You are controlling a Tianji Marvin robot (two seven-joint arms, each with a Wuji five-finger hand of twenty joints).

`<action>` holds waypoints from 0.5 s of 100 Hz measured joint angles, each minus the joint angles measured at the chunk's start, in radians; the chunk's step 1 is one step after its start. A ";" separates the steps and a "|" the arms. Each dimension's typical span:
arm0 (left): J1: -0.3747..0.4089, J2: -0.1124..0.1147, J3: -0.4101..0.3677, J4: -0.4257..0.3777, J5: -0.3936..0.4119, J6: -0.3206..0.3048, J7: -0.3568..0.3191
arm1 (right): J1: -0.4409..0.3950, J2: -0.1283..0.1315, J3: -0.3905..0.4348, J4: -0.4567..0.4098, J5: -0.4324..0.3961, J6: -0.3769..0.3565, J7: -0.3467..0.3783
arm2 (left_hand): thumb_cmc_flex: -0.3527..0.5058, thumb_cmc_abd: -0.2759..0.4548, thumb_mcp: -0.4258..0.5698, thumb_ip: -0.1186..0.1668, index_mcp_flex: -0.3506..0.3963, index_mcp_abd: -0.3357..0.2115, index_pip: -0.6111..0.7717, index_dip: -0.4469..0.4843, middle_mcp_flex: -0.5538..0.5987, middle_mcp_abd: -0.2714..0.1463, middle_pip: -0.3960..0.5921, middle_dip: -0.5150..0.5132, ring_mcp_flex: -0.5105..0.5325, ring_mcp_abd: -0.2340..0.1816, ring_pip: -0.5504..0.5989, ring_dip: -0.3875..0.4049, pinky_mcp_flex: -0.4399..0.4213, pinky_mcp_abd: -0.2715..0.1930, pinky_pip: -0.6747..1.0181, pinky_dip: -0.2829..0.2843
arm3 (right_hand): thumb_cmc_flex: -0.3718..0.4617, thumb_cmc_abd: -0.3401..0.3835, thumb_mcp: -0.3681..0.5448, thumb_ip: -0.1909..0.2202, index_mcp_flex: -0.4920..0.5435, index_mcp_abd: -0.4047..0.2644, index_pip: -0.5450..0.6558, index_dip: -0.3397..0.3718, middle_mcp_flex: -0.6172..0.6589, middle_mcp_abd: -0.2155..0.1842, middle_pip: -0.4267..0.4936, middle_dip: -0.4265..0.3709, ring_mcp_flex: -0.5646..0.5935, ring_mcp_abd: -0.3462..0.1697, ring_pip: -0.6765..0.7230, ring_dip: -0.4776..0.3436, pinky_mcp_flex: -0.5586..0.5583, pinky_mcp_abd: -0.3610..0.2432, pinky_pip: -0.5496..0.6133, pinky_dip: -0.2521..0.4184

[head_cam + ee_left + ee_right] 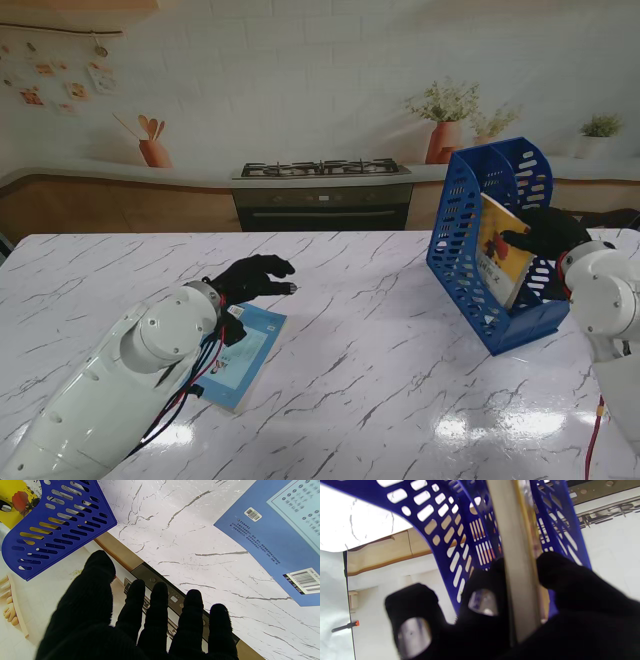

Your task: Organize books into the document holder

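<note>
1. Nearest to me, on my left, a blue book (pixel 244 355) lies flat on the marble table (pixel 370 350), back cover up; my left wrist view shows its barcode labels.
2. My left wrist crosses that book's left edge. My left hand (pixel 252 277) hovers just beyond its far corner, palm toward the table, holding nothing. Its fingers (pixel 156 610) are straight and slightly apart, the thumb (pixel 96 580) set wider.
3. Farther off, on my right, the blue document holder (pixel 470 235) stands on the table, tilted, its slotted walls leaning back.
4. My right hand holds a yellow book (pixel 500 250) partway into one compartment; which one I cannot tell.
5. My right hand (pixel 547 238) reaches into the holder's open front and pinches that book. In the right wrist view the thumb (pixel 560 572) presses one cover and the fingers (pixel 482 592) press the other, the pale page edge between them.
</note>
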 measured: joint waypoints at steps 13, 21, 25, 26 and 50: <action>-0.002 0.001 0.002 0.000 0.002 0.000 -0.003 | -0.019 -0.001 0.001 -0.003 0.020 0.007 -0.005 | 0.000 0.000 0.000 0.000 0.000 0.000 0.000 0.000 0.000 0.000 0.000 0.000 0.000 0.000 0.000 0.000 0.000 0.000 0.000 0.000 | 0.000 0.000 -0.002 0.000 -0.001 0.000 0.000 0.000 0.000 0.000 0.000 0.000 0.000 0.000 0.000 0.000 0.000 0.000 0.000 0.000; -0.004 0.001 0.004 0.000 0.002 0.000 -0.002 | -0.035 -0.001 0.005 -0.013 0.020 0.013 -0.005 | 0.000 0.000 0.000 0.000 0.000 0.000 0.000 0.000 0.000 0.000 0.000 0.000 0.000 0.000 0.000 0.000 0.000 0.000 0.000 0.000 | 0.000 0.000 -0.004 0.000 -0.003 0.000 0.000 0.000 0.000 0.000 -0.001 0.000 0.000 0.000 0.000 0.000 0.000 0.000 0.000 0.000; -0.005 0.001 0.005 0.000 0.002 0.000 -0.002 | -0.042 -0.001 0.005 -0.017 0.020 0.016 -0.004 | 0.000 0.000 0.000 0.000 0.000 0.001 0.000 0.000 0.000 0.000 0.000 0.000 0.000 0.000 0.000 0.000 0.000 0.000 0.000 0.000 | 0.000 0.000 -0.004 0.000 -0.004 0.000 0.000 0.000 0.000 0.000 -0.001 0.000 0.000 0.000 0.000 0.000 0.000 0.000 0.000 0.000; -0.005 0.001 0.006 0.000 0.002 0.000 -0.002 | -0.043 -0.001 0.005 -0.018 0.020 0.017 -0.004 | 0.000 0.000 0.000 0.000 0.000 0.001 0.000 0.000 0.000 0.000 0.000 0.000 0.000 0.000 0.000 0.000 0.000 0.000 0.000 0.000 | 0.000 0.000 -0.004 0.000 -0.004 0.000 0.000 0.000 0.000 0.000 -0.001 0.000 0.000 0.000 0.000 0.000 0.000 0.000 0.000 0.000; -0.009 0.001 0.009 0.002 0.000 -0.001 -0.002 | -0.077 -0.003 0.012 -0.044 0.017 0.049 0.003 | 0.000 0.000 0.000 0.000 0.000 0.001 0.000 0.000 0.000 0.000 0.000 0.000 0.000 0.000 0.000 0.000 0.000 0.000 0.000 0.000 | 0.000 0.000 -0.005 0.000 -0.006 0.000 0.000 -0.015 0.000 0.000 -0.015 -0.001 0.000 -0.001 0.000 0.000 0.000 0.000 0.000 -0.030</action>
